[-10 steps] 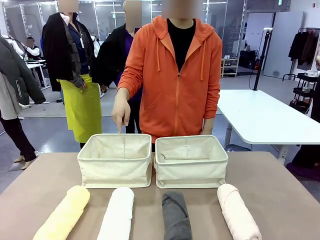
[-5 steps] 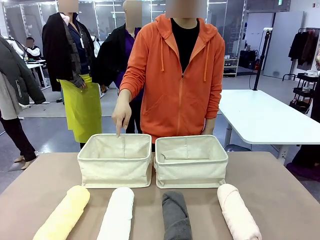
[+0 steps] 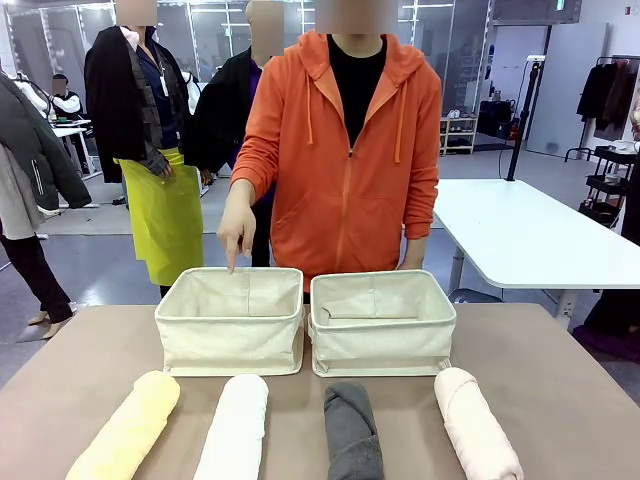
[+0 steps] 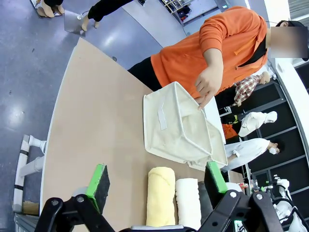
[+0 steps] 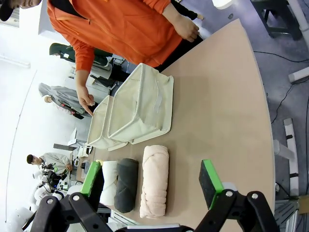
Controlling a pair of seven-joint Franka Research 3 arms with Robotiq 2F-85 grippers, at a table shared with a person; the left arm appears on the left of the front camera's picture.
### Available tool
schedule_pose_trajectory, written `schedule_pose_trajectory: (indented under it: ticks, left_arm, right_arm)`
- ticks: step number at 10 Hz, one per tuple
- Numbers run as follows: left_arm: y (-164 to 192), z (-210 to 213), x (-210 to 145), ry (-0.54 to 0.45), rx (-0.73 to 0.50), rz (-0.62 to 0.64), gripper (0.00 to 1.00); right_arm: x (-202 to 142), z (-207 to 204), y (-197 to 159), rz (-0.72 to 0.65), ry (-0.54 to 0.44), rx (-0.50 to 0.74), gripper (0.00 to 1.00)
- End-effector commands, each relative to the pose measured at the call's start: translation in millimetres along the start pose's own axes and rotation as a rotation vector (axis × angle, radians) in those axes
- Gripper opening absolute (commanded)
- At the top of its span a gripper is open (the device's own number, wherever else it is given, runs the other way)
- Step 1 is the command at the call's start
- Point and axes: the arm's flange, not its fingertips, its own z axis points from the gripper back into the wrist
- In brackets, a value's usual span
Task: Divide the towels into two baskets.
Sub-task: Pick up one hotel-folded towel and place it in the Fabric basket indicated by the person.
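Two cream canvas baskets are standing side by side on the brown surface (image 3: 80, 370). The left basket (image 3: 230, 335) is serving as the marker here. The right basket (image 3: 383, 335) is sitting just beside it on the robot's right, with their facing walls nearly touching.

Four rolled towels are lying in a row on the robot's side of the left basket, apart from it and from one another. The pale yellow towel (image 3: 128, 428) is lying off the basket's outer near corner, angled slightly. The white towel (image 3: 235, 425) is lying straight in front of its near wall. The dark grey towel (image 3: 352, 430) is lying further to the robot's right, and the pale pink towel (image 3: 475, 425) is lying furthest from the left basket.

A person in an orange hoodie (image 3: 350, 180) is standing behind the left basket at the far side. The person's hand (image 3: 238, 225) is pointing down, its index finger hanging at the basket's far rim. Whether it is touching the cloth cannot be told.

The left pincer (image 4: 157, 179) is hovering well short of the left basket, with its green pads spread wide and gripping nothing. The yellow and white rolls are showing between its fingers. The right pincer (image 5: 151, 177) is likewise standing spread wide with nothing in it. It is hovering on the robot's side of the grey and pink rolls, far to the right of the left basket.
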Motion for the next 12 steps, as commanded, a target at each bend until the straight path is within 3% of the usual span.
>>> schedule_pose_trajectory:
  ticks: [1,2,4,8,10,12]
  left_arm:
    - [1,1,2,-0.012,-0.018,-0.003,1.0]
    - [0,0,0,0.0,0.0,0.0,1.0]
    - [-66,-34,-17,0.199,0.101,-0.147,1.0]
    - [-133,-104,-53,0.563,0.367,-0.331,1.0]
    - [-144,-139,-67,0.691,0.482,-0.374,1.0]
    - [-150,-170,-92,0.78,0.512,-0.441,1.0]
  right_arm:
    - [1,2,1,0.008,-0.003,0.012,1.0]
    - [1,2,1,0.008,-0.003,0.012,1.0]
    - [1,2,1,0.008,-0.003,0.012,1.0]
    - [1,2,1,0.008,-0.003,0.012,1.0]
    - [1,2,1,0.008,-0.003,0.012,1.0]
    - [1,2,1,0.008,-0.003,0.012,1.0]
